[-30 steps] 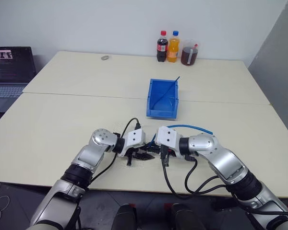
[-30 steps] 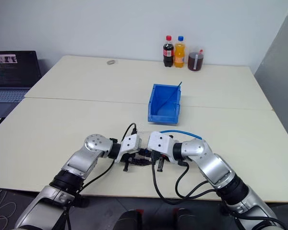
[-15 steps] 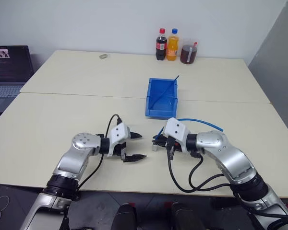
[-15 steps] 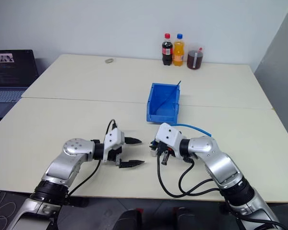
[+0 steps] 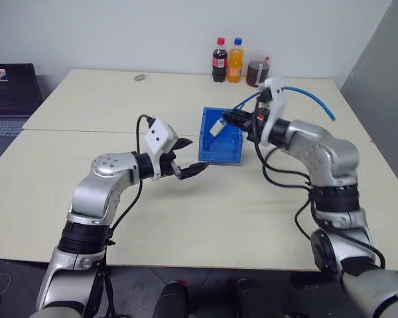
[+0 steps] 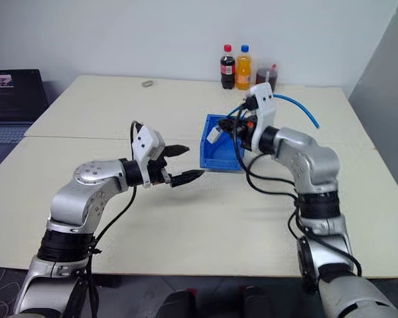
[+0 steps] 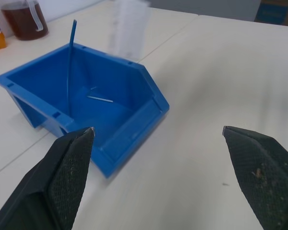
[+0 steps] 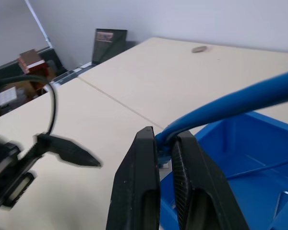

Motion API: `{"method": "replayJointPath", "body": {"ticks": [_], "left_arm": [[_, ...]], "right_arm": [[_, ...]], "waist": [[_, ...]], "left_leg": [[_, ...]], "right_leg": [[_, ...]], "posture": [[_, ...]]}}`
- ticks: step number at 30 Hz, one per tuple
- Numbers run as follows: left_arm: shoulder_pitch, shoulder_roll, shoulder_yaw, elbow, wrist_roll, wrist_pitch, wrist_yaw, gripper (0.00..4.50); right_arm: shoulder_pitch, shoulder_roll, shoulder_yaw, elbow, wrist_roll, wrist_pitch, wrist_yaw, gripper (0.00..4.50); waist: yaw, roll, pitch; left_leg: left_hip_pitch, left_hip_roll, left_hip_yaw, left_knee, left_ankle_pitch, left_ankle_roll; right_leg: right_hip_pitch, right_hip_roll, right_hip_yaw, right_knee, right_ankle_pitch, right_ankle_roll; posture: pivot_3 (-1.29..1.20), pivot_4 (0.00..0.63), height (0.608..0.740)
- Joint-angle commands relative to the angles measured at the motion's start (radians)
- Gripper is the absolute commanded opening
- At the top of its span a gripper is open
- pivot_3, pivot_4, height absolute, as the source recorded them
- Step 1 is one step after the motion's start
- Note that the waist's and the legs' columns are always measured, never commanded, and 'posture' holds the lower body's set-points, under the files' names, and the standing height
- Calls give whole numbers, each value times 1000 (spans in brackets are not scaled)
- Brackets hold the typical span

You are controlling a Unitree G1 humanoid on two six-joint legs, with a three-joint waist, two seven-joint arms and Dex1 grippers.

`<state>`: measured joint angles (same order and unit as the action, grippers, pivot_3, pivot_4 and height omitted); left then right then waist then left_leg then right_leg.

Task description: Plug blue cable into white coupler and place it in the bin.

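**Holding cable and coupler over the bin, risking a miss at the rim**

Pinching the blue cable (image 5: pixel 313 97) tight in the right gripper (image 5: pixel 234 119), close behind its plug end, high above the table. Dangling the white coupler (image 5: pixel 216 127) off that end, apparently already joined, over the near left part of the bin (image 5: pixel 219 157). Hovering with the left gripper (image 5: pixel 192 156) spread wide and grasping nothing, just beside the bin's front left corner.

Risking, by judgement:
- dropping the coupler outside the left wall or across the low front lip, since it is hanging near the rim rather than over the middle
- dragging the coupler back out after release, with the long free loop of cable arching behind the right wrist, well outside the bin, and springing or weighing down over the wall
- pulling plug and coupler apart, if seated only lightly, by swinging or shaking on the way down
- nudging the light bin aside with the open left fingers, being so near its corner

Looking into the bin: holding a thin blue rod (image 7: pixel 71 62) leaning up against one wall and poking above the rim, plus a small pale sliver (image 7: pixel 100 99) lying on the floor; otherwise bare. Possibly snagging the cable on that rod while lowering
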<state>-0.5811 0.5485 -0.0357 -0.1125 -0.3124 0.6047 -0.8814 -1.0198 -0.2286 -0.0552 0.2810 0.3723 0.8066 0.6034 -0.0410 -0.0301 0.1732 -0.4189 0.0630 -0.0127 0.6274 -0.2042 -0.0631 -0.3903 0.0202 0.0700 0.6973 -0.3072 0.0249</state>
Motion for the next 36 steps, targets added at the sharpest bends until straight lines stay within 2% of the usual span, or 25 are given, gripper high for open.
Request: {"method": "replayJointPath", "body": {"ticks": [1,4,6,7,10,12,16,17,19,20,24,26,29,31,33,36], "left_arm": [[-17,13,-13,-26,8,-20,4,4500],[-16,12,-18,-28,9,-24,5,4500],[-14,12,-21,-31,8,-25,8,4500],[-12,14,-20,-30,10,-28,10,4500],[-3,27,-8,-20,15,-34,16,4500],[-2,31,-6,-15,17,-37,19,4500],[-2,51,8,24,27,-56,25,4500],[-3,56,23,40,25,-58,29,4500],[-5,71,55,77,25,-75,41,4500],[-6,81,67,97,32,-82,53,4500],[15,106,121,117,40,-124,87,4500],[35,125,145,130,61,-142,113,4500],[49,132,186,148,62,-135,160,4500],[59,130,192,141,60,-134,175,4500],[65,123,195,134,54,-125,188,4500],[61,110,192,135,38,-112,191,4500]], "right_arm": [[-148,-30,45,276,-68,-105,66,778],[-230,-64,86,443,-122,-158,127,1431],[-288,-101,117,544,-160,-192,186,2052],[-312,-128,147,579,-191,-211,232,2136],[-345,-220,242,618,-271,-250,396,2948],[-353,-242,265,632,-291,-266,451,3440],[-309,-350,349,540,-343,-317,669,4318],[-273,-390,362,479,-345,-348,725,4462],[-195,-441,324,330,-286,-296,775,4462],[-157,-451,290,267,-260,-273,758,4462],[4,-435,117,64,-204,-201,543,4462],[135,-387,0,-112,-154,-93,411,4462],[345,-256,-136,-383,-129,20,173,4462],[431,-179,-162,-512,-124,73,67,4462],[492,-129,-148,-604,-108,109,20,4462],[524,-104,-98,-632,-107,98,-16,4462]], "waist": [[0,0,0],[0,1,1],[4,1,1],[7,1,1],[13,2,2],[12,2,2],[7,3,3],[8,4,3],[10,4,4],[10,4,4],[4,4,4],[8,4,4],[12,3,3],[12,3,3],[12,5,4],[10,4,4]], "left_leg": [[-1,0,0,-1,0,0],[-3,-1,1,-1,0,0],[-8,-1,1,-1,0,0],[-9,-1,1,0,0,0],[-15,-2,2,1,0,0],[-15,-2,2,0,0,0],[-15,-2,2,0,0,0],[-15,-1,2,0,0,0],[-15,-1,2,0,0,0],[-15,-1,1,1,0,0],[-15,-1,1,0,0,0],[-15,-1,1,2,0,0],[-15,-1,0,1,0,-1],[-15,0,-2,1,0,-1],[-15,-1,-2,2,0,-1],[-15,-2,0,3,0,-1]], "right_leg": [[0,0,0,-1,0,0],[-2,-1,0,-1,-1,-2],[-7,-2,-1,-1,-1,-2],[-8,-2,-1,-1,-1,-2],[-16,-3,-1,1,-1,-2],[-16,-3,-1,0,-1,-2],[-16,-3,0,0,-1,-2],[-16,-3,0,1,-1,-2],[-16,-3,-1,1,-1,-2],[-16,-3,-2,1,-1,-2],[-15,-3,-1,1,-1,-2],[-15,-3,-1,3,-1,-2],[-15,-3,-2,2,-1,-2],[-14,-3,-3,3,-1,-2],[-14,-3,-2,4,-1,-2],[-15,-4,-1,5,0,-1]], "posture": [[0,150,740],[0,150,740],[0,150,740],[0,150,740],[0,150,740],[0,150,740],[0,150,740],[0,150,740],[0,150,740],[0,150,740],[0,150,740],[0,150,740],[0,150,740],[0,150,740],[0,150,740],[0,150,740]]}}
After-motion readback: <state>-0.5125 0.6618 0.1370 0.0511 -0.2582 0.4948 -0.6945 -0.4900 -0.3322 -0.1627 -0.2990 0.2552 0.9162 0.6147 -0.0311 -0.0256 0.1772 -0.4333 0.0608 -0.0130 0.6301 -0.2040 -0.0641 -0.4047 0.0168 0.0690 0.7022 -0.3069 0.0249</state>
